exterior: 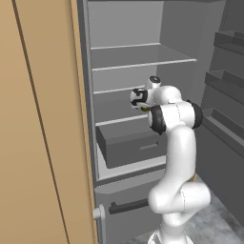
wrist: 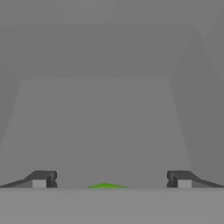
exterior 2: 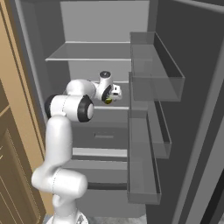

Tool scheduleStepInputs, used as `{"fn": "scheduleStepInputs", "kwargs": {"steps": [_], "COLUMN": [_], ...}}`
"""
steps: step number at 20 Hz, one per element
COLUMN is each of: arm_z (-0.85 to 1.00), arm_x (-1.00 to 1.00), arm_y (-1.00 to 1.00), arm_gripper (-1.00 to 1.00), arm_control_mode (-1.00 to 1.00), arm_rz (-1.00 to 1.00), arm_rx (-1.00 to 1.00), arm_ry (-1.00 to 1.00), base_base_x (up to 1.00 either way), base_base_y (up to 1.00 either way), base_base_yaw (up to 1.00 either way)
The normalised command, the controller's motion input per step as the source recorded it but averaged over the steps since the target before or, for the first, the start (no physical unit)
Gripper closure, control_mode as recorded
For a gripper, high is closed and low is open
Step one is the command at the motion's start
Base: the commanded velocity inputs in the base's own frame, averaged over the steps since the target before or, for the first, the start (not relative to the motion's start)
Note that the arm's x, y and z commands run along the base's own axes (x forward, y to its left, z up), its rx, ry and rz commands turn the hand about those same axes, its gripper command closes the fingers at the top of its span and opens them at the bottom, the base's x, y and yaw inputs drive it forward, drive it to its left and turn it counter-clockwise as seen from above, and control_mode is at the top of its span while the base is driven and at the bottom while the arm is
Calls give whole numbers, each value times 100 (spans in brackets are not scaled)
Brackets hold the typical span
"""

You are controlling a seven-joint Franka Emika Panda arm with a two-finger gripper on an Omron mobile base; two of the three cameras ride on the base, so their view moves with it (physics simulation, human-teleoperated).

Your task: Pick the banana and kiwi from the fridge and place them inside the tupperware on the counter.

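Fingers (wrist: 39, 179) wide, astride kiwi (wrist: 105, 186) (apparently)

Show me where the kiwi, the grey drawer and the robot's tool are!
kiwi (wrist: 105, 186), hand view, its green top.
drawer (exterior: 133, 145), left base view, its front face.
tool (wrist: 111, 180), hand view, midway between its tips.

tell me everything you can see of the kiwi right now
Little of the kiwi shows: in the hand view, a thin bright lime-green sliver at the bottom edge, midway between the two wide-open dark fingertips, with the grey fridge shelf stretching beyond it. In the right base view a small yellow-green patch sits just under the gripper, likely the same fruit. Its full shape, its resting surface and whether anything touches it cannot be told.
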Motion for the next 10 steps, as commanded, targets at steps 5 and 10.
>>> {"fn": "scheduleStepInputs", "kwargs": {"steps": [5, 10], "arm_z": [-38, -41], "arm_x": [-10, -17], "arm_y": [-2, -4], "arm_gripper": [-100, -100], "arm_control_mode": [-100, -100], "arm_rz": [0, 0], "arm_rx": [0, 0], "arm_ry": [4, 3], "base_base_x": [0, 0], "base_base_y": [0, 0], "base_base_yaw": [0, 0]}}
